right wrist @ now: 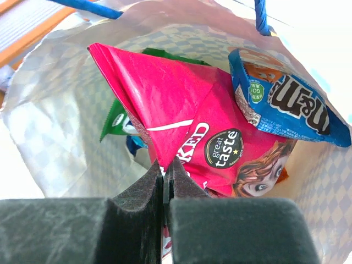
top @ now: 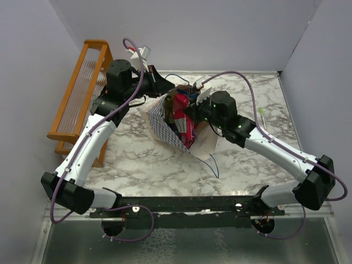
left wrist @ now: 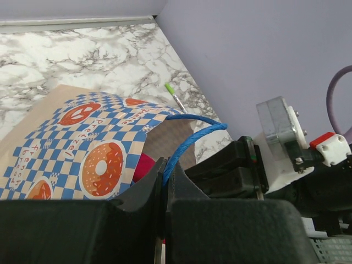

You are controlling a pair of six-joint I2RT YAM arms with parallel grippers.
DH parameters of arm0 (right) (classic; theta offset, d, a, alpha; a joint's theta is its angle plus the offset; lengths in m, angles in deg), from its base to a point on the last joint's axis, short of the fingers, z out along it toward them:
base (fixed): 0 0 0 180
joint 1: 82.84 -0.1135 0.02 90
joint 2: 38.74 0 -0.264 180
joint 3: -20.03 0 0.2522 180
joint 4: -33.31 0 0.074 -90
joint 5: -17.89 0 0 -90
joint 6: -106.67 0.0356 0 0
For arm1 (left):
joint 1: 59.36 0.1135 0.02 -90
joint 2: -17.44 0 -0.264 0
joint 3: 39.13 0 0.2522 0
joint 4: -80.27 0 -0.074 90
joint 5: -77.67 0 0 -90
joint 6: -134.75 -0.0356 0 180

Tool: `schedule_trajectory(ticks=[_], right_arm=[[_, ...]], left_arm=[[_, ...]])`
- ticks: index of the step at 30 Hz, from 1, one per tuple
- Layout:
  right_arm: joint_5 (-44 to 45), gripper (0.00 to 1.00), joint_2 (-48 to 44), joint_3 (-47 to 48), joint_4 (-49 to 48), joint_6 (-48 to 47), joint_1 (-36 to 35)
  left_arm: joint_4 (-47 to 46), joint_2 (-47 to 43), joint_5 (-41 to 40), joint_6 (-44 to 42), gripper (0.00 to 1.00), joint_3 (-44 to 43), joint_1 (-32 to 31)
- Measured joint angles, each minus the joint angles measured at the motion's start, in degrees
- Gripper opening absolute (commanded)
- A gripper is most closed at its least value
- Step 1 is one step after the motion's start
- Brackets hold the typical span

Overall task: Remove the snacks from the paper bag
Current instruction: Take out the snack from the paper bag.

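The paper bag (top: pixel 163 122) lies on the marble table with its mouth open toward the right arm. My left gripper (left wrist: pixel 164 171) is shut on the bag's blue cord handle (left wrist: pixel 190 137) at the mouth's far edge; the checkered band (left wrist: pixel 82 148) shows beside it. My right gripper (right wrist: pixel 166 171) is inside the bag's mouth, shut on a lower corner of the pink-red packet (right wrist: pixel 187 110), which also shows in the top view (top: pixel 181 114). A blue packet (right wrist: pixel 286 99) rests on its right side. A green packet (right wrist: pixel 118 118) lies behind it, mostly hidden. Other packets are hidden.
An orange wooden rack (top: pixel 77 99) stands at the table's left edge beside the left arm. A thin green pen (top: pixel 262 116) lies at the right, also in the left wrist view (left wrist: pixel 175 96). Lilac walls close in the table at the back and both sides.
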Motion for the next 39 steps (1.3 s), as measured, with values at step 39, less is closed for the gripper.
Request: schedule_trajectory(ticks=[39], right_arm=[[-20.52,0.01,-0.68,10.03,3.45,7.45,-0.46]], left_arm=[[24.46,-5.60,-37.07,-10.64,0.00,-12.74,-0.20]])
